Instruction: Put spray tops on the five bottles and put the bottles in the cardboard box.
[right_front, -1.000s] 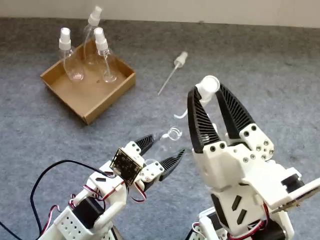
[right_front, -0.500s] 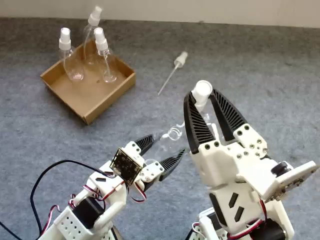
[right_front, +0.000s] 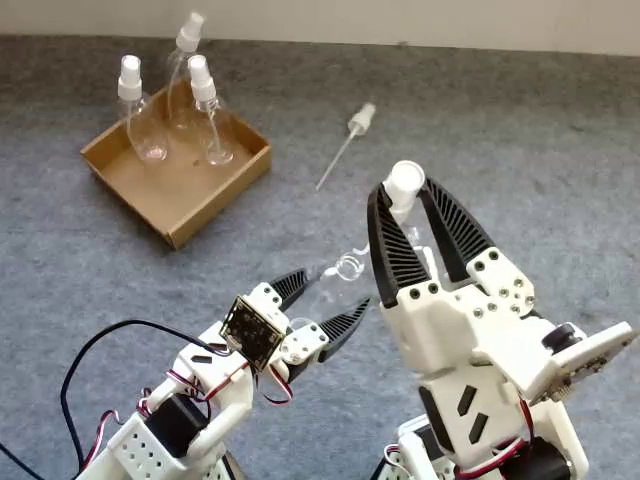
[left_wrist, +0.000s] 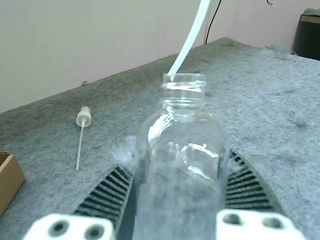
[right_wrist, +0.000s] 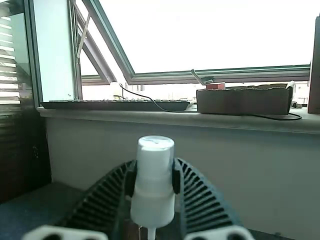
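My left gripper is shut on a clear, uncapped bottle, which lies tilted with its mouth pointing away from the arm. My right gripper is raised above it and shut on a white spray top, seen head up between the fingers. The top's thin tube slants down and its tip is at the rim of the bottle's mouth. Three bottles with spray tops stand in the cardboard box at the far left. Another spray top lies loose on the carpet.
The table is covered in grey carpet, with open room to the right of the box and the loose spray top. A corner of the box shows in the left wrist view. A black cable loops beside the left arm.
The right gripper shifted left and slightly nearer with the spray top, then stopped. The left gripper and its bottle have not moved.
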